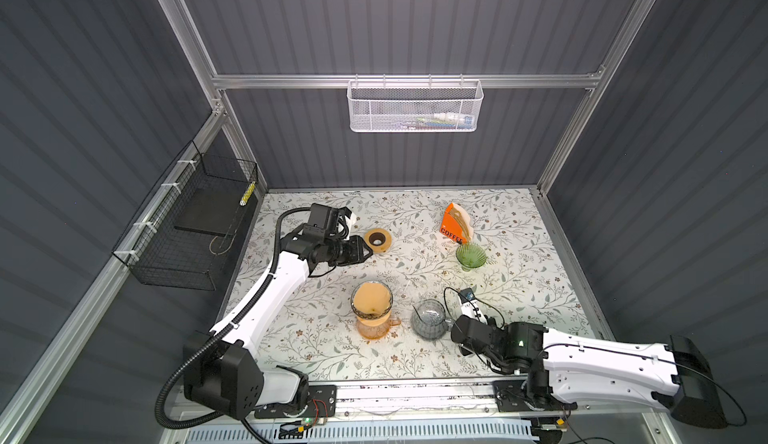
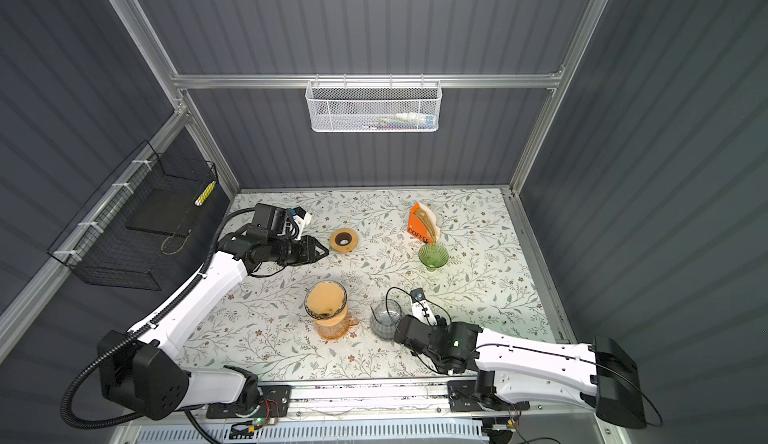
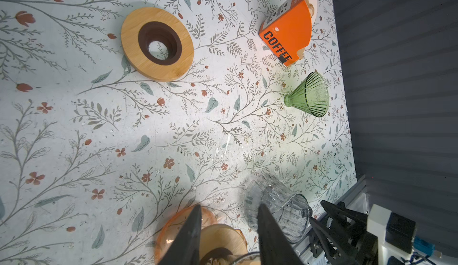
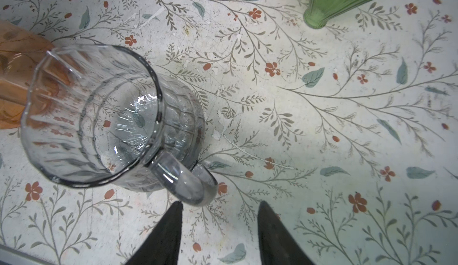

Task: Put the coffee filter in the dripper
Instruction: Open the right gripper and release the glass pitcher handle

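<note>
Right wrist: right gripper [image 4: 220,203] spread just short of pitcher handle [image 4: 183,179].

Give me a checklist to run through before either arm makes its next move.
1. The left tool is empty: ok, jaws apart, nothing between them.
2. The right tool is empty: ok, jaws apart at the handle of the clear pitcher, not closed on it.
3. The filter is in the dripper: ok, brown paper sits inside it, on top of the orange carafe.
4. The filter is seated evenly: cannot tell.
5. The green dripper is upright and apart from both arms: ok.
</note>
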You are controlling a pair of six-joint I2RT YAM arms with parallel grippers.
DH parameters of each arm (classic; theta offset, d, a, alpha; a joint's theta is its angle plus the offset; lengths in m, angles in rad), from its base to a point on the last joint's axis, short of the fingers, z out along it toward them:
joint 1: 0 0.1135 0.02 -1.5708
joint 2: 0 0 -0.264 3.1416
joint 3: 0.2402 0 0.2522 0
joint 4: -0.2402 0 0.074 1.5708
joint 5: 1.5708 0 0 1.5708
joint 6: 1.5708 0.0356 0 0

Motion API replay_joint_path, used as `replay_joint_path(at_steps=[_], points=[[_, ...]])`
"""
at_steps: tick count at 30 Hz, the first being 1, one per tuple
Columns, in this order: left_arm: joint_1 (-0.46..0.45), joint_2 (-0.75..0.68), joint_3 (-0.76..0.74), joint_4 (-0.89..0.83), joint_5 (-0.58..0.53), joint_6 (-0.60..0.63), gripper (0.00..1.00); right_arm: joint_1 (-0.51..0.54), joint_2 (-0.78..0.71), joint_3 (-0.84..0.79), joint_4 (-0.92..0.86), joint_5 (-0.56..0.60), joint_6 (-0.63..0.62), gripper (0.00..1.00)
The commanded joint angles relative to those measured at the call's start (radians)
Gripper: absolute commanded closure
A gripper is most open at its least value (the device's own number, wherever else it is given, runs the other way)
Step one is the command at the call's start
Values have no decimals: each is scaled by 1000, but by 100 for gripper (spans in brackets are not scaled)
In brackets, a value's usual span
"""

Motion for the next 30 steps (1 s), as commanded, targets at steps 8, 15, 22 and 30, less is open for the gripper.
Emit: replay_joint_path(at_steps=[8, 15, 22, 30], points=[[-17, 19, 34, 4, -7, -2, 61, -14, -79, 11, -60, 22, -22, 49], [-22, 40, 53, -10, -19, -2, 62, -18, -83, -3, -46, 18, -20, 49], [-25, 29, 59, 9, -22, -18, 62, -21, -100, 20, -70, 19, -36, 49], [-28, 20, 68, -11, -22, -16, 61, -39, -102, 21, -52, 3, -51, 48]])
